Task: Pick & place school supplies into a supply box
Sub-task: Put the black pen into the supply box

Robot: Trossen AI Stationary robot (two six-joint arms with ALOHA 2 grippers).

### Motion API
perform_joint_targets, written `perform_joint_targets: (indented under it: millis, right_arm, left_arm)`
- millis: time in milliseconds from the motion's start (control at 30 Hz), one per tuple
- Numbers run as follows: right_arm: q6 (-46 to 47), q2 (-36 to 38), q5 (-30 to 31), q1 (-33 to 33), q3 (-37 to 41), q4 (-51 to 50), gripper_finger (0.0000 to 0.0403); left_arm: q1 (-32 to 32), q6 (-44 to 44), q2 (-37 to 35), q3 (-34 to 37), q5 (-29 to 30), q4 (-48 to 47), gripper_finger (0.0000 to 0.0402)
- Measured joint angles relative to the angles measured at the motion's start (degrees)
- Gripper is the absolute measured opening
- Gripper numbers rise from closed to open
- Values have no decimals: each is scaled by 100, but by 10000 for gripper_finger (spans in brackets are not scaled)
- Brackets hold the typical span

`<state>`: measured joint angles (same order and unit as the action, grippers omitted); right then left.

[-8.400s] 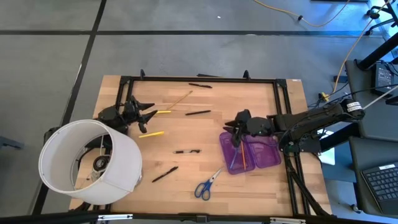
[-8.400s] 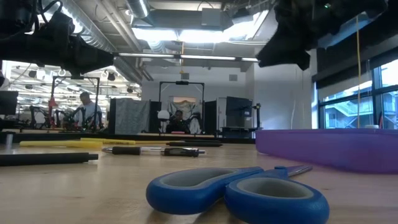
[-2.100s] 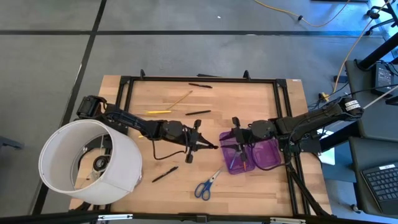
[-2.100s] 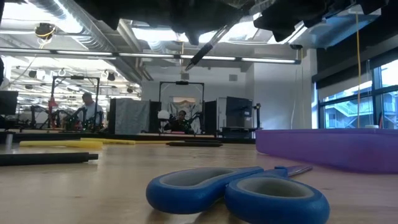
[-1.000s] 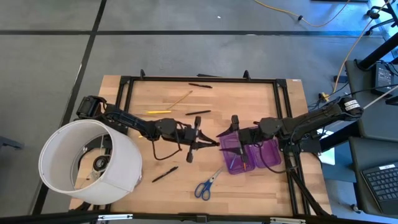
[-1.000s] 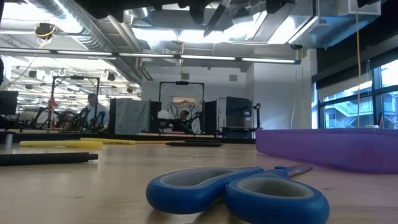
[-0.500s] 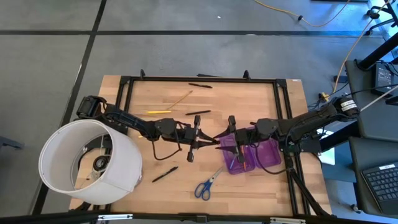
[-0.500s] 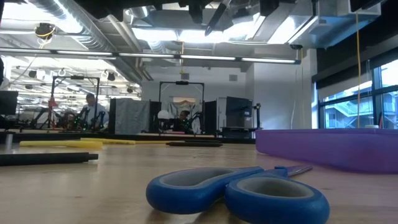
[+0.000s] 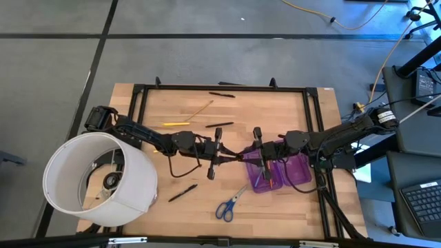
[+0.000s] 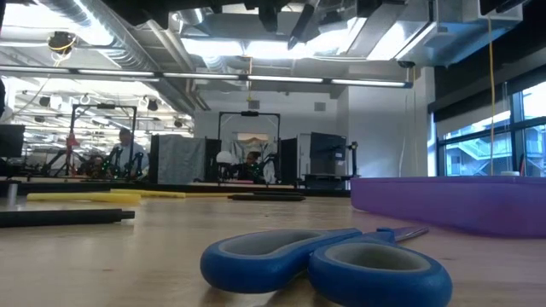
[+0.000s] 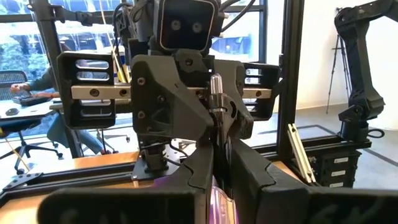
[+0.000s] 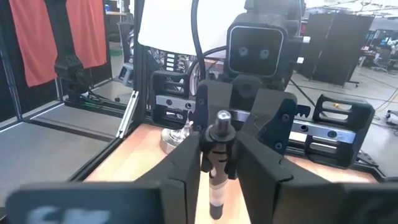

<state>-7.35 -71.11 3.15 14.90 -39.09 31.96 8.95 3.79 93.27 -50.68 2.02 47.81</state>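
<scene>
High view: at the frame centre the left tool (image 9: 229,157) is closed on a black pen (image 9: 242,156), and the right tool (image 9: 253,156) closes around its other end, beside the purple supply box (image 9: 296,172). If one lets go too early, the pen could fall on the worktop (image 9: 275,110).

Wrist views: both tools pinch the pen. No readable writing.

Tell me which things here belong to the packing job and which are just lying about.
Job: purple supply box, black pen held between left gripper and right gripper, scissors, yellow pencil.
Lying about: white cylinder.
</scene>
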Motion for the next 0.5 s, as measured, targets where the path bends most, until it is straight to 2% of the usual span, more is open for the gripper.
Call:
perform_joint_targets:
  millis: [267,500]
  right_arm:
    - [89,0,-6,0,0,3,73]
    - [127,-8,-23,2,2,-74,74]
  left_arm:
    - [-4,0,0,0,4,-40,45]
    - [-3,218,0,0,-5,-363,93]
